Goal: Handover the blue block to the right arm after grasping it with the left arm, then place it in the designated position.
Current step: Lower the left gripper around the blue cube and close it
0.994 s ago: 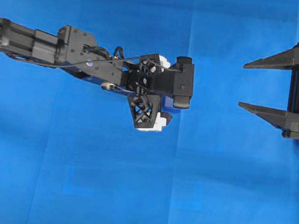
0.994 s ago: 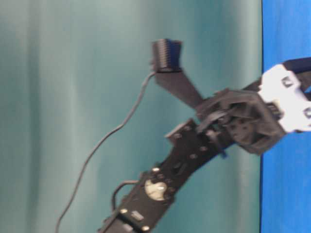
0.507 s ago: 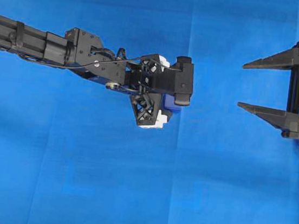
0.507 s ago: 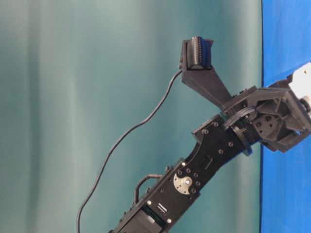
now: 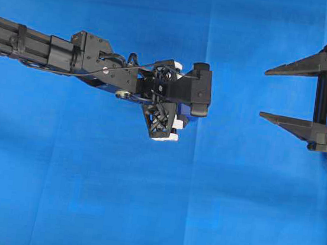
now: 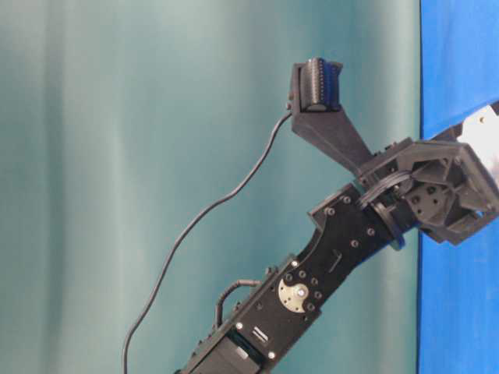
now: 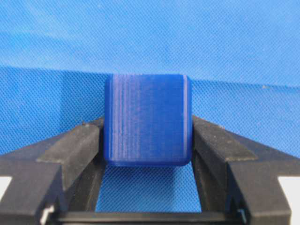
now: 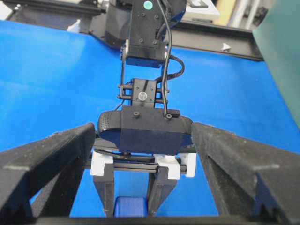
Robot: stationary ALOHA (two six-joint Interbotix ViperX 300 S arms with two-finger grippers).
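**mo:** Block status? Where's it sitting right now?

**jay:** Blue block (image 7: 147, 120) is pinched between the left gripper (image 7: 146, 154) fingers (image 7: 75, 150), one pad pressed on each side (left wrist cam has it mid-view). Blue cloth (image 7: 150, 33) on the desk is behind it, and I can't tell if the block touches the cloth or is lifted.

**mo:** And from farther out?

**jay:** Overhead, the left arm (image 5: 41, 50) reaches in from the left side, gripper pointing down near the middle, with a sliver of the block peeking out beside the white brackets (image 5: 175, 124).

**mo:** Right side?

**jay:** Right gripper (image 5: 289, 95) is well apart from it at the far edge, spread wide, nothing between its fingers. Its wrist cam looks straight at the left gripper, block low between those fingers.
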